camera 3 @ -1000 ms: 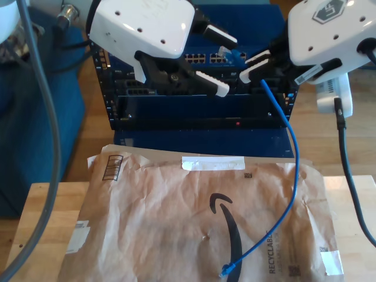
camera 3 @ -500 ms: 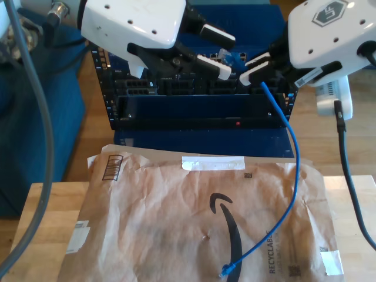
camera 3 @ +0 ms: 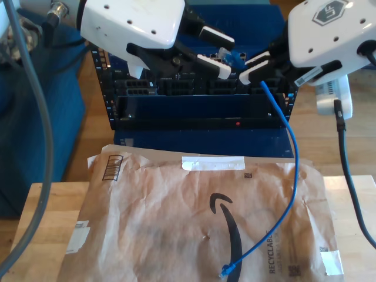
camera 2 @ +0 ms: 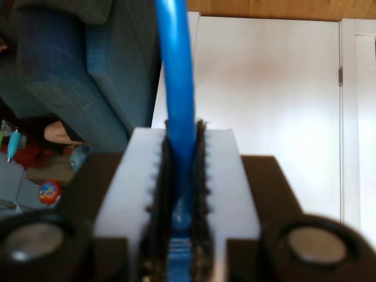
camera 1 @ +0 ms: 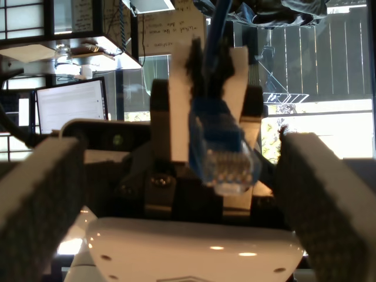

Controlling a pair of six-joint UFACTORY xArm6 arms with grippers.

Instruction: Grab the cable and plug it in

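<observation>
The bright-blue cable (camera 3: 294, 153) runs from my second gripper (camera 3: 254, 67) down onto the paper envelope, and its free plug (camera 3: 226, 271) lies near the table's front edge. In the second wrist view my second gripper (camera 2: 182, 176) is shut on the cable (camera 2: 176, 76). The cable's held plug (camera 1: 226, 158) juts out of those white fingers toward my first gripper (camera 1: 182, 200), whose grey pads (camera 1: 35, 200) stand wide apart on either side of it. In the exterior view my first gripper (camera 3: 225, 56) is open around that plug (camera 3: 233, 57), in front of the rack.
A dark blue rack of network switches (camera 3: 194, 88) stands behind the table. A crumpled brown paper envelope (camera 3: 176, 217) covers most of the wooden table (camera 3: 41, 205). A black cable (camera 3: 346, 158) hangs at the exterior view's right.
My first gripper has risen and shifted toward the exterior view's left, its open fingers now level with the held plug. My second gripper and the cable have stayed put.
</observation>
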